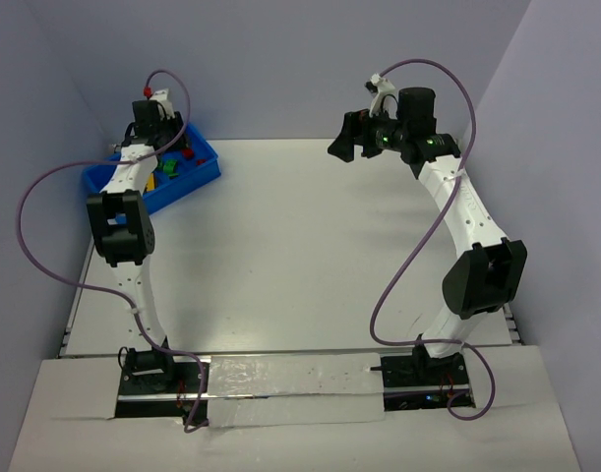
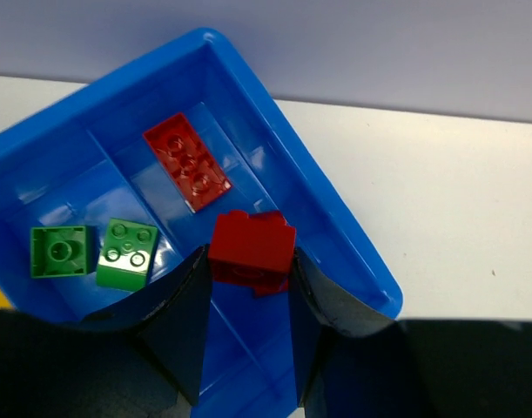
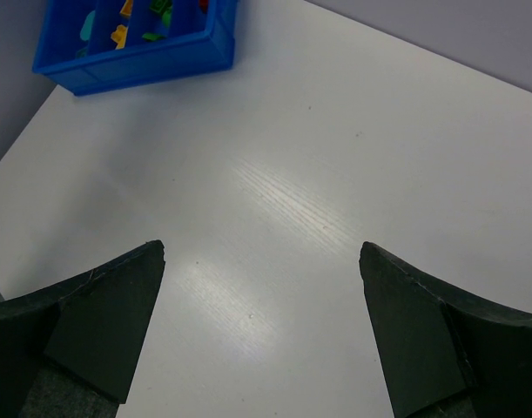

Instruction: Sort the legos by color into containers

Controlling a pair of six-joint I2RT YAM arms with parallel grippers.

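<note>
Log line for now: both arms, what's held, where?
left fingers: shut on red brick, above blue bin | right fingers: open, empty, above table | binned: flat red brick, two green bricks

Two arms, same build: white links, bulky black joint housings. The left arm [image 1: 141, 295] has a small red cap [image 1: 146, 88] at its far end. The right arm [image 1: 467, 211] shows green indicator lights [image 1: 433, 145] on a black wrist. A loose purple cable [image 1: 376, 313] trails each arm down to a black base [image 1: 148, 369]. On the left gripper [image 2: 248, 261] and right gripper [image 3: 261, 252], the fingers [image 3: 104, 318] are matte black wedges with lightly scuffed edges.
</note>
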